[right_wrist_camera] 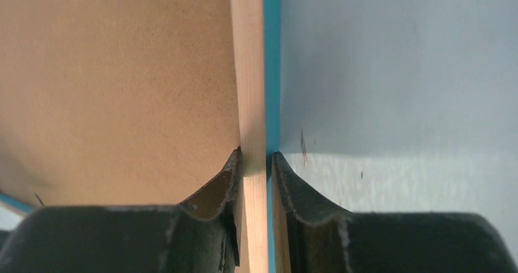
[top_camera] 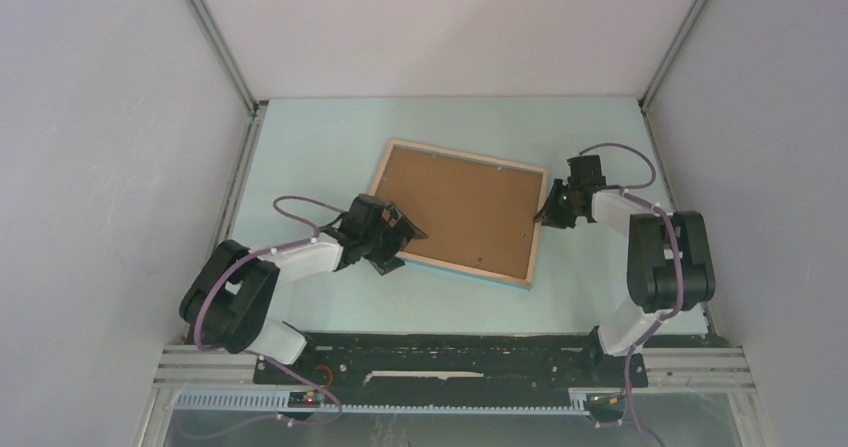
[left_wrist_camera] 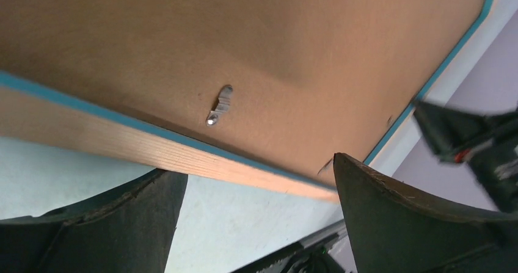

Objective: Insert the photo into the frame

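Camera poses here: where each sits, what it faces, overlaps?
Top external: above and behind, looking down at the frame, left arm, right arm.
Left wrist: low at the frame's near edge, facing the backing board; left gripper open.
Right wrist: along the frame's right rim; right gripper clamped on it.
Shared: frame in all three; left wrist also shows the right gripper.

Even soft overhead light, faint shadows, wrist views blurred up close

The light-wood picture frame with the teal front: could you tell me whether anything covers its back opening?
Yes. A plain brown backing board fills the back of the frame, with a small metal clip near its edge. The right gripper has its jaws shut on the frame's rail.
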`<state>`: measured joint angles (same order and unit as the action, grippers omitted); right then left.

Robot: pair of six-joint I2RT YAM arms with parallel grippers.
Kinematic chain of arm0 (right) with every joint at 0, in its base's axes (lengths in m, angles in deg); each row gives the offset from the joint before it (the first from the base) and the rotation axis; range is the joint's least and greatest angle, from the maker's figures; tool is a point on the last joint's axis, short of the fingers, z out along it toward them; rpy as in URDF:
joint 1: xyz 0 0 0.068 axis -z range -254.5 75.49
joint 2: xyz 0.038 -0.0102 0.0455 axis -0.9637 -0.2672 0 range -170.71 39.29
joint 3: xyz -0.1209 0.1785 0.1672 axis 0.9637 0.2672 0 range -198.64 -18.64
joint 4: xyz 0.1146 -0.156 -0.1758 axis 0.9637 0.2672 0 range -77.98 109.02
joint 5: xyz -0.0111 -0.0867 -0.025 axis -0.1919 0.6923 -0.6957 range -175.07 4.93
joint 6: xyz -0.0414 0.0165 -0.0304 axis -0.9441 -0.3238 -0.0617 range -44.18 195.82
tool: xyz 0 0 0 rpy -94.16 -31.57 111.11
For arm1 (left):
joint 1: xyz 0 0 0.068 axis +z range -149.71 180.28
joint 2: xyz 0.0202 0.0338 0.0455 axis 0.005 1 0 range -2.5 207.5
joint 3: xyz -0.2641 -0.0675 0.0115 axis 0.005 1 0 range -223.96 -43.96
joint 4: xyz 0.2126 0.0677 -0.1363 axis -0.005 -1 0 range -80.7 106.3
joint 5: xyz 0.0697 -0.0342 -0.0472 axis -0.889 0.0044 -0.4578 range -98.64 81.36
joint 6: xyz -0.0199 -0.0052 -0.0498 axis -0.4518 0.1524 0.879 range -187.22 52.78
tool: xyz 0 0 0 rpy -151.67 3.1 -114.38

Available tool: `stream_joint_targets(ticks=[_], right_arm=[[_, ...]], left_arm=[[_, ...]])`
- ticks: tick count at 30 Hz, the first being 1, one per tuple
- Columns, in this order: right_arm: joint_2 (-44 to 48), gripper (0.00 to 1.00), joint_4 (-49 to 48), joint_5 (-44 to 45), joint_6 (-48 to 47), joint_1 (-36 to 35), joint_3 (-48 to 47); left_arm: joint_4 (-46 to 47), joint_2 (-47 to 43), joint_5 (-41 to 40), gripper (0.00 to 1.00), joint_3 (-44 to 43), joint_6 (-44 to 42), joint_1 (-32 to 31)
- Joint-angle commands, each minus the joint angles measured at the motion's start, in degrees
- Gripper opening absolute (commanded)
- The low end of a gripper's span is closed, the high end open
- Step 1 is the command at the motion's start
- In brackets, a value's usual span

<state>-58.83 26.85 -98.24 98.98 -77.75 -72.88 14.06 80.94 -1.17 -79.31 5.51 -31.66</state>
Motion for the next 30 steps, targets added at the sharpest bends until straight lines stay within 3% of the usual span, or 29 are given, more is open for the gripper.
stream_joint_targets(ticks=[1,5,10,14,17,20,23,30], right_arm=[[6.5,0.01,3.6,-0.9,3.2,-1.5,8.6],[14.8,0.07,2.3,-2.5,5.9,-4.0,15.9],[28.4,0.40,4.1,-0.9,9.1,-10.1,23.4],[39.8,0.70,11.2,3.3,4.7,-12.6,22.1],[43.5,0.75,13.5,6.7,1.4,-13.9,16.0],[38.9,0.84,9.0,11.4,-4.1,-15.6,9.4],[26.1,0.85,5.5,12.7,-8.5,-14.5,-1.2],[-3.1,0.86,12.0,12.6,-17.4,-13.8,-34.7]], left_arm=[[-0.9,3.0,-1.1,0.98,-3.9,-7.3,6.6],[-3.9,7.2,0.4,0.98,-8.1,-13.5,11.9],[-9.9,11.4,0.5,0.99,-14.3,-21.5,15.8],[-9.3,10.8,1.5,0.99,-14.6,-24.9,17.2],[-9.5,10.5,1.7,1.00,-15.0,-27.3,17.4],[-8.6,10.3,1.8,1.00,-14.5,-27.7,17.4],[-7.9,10.7,1.5,1.00,-14.4,-27.3,17.5],[-7.8,13.3,2.2,1.00,-16.0,-27.5,17.6]])
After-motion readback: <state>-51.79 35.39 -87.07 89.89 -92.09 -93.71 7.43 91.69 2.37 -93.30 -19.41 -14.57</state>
